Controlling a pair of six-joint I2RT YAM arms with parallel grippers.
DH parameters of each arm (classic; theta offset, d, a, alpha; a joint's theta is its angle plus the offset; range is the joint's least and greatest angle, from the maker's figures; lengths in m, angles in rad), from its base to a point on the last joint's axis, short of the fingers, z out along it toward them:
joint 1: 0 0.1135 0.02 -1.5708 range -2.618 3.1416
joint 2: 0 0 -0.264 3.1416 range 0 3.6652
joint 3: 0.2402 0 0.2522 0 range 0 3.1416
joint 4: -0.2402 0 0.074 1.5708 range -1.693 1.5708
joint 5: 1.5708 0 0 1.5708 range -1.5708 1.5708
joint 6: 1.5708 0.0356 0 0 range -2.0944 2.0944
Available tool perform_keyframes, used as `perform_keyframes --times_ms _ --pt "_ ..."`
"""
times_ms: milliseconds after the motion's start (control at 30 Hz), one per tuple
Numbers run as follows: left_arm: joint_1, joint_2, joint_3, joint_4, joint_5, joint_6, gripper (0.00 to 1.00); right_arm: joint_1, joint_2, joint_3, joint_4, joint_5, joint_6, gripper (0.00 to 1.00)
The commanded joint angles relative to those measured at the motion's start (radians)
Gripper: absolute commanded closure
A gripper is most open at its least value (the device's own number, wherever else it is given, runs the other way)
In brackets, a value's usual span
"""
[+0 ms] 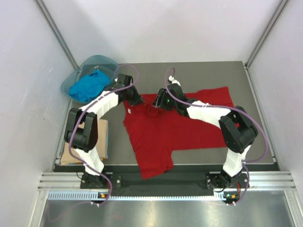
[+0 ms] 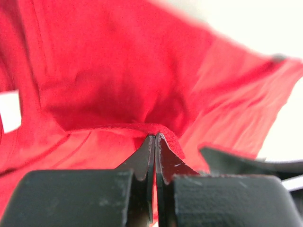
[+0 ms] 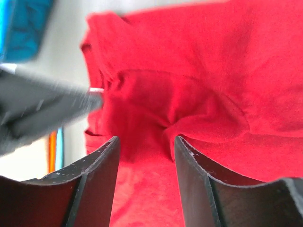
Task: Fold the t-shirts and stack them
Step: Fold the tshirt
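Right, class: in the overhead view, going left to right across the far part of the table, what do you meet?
blue t-shirt → left fingers → right fingers; the red t-shirt spreads under both.

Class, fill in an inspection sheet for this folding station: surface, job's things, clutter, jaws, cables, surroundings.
Surface: grey table, bare at the far right.
Job's things: red shirt spread out, creased; blue shirt crumpled in the basin; tan item at the left edge, partly hidden.
Clutter: teal basin at the far left corner.
Jaws: left jaws shut on the red shirt's edge; right jaws open over the red shirt.
Cables: purple cables looped along each arm.
Surroundings: white walls; metal rail at the near edge.
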Motion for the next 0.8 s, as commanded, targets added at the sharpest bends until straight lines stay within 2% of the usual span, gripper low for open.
perform_keyframes --times_ms 0,167,400,533,767 --pt "0.044 0.056 0.135 0.027 0.03 -0.05 1.0 -0.009 -0.081 -0.014 0.005 0.064 -0.073 0.51" --pt "0.065 0.145 0.273 0.041 0.033 -0.076 1.0 0.001 -0.089 -0.046 0.047 0.07 -0.144 0.55" --pt "0.071 0.247 0.372 0.083 0.087 -0.119 1.0 0.039 -0.034 -0.085 0.152 0.09 -0.196 0.64" --pt "0.074 0.3 0.421 0.084 0.101 -0.117 1.0 0.105 0.0 -0.051 0.14 0.226 -0.216 0.66" --pt "0.093 0.382 0.465 0.083 0.128 -0.105 1.0 0.145 0.088 0.039 0.129 0.287 -0.245 0.69"
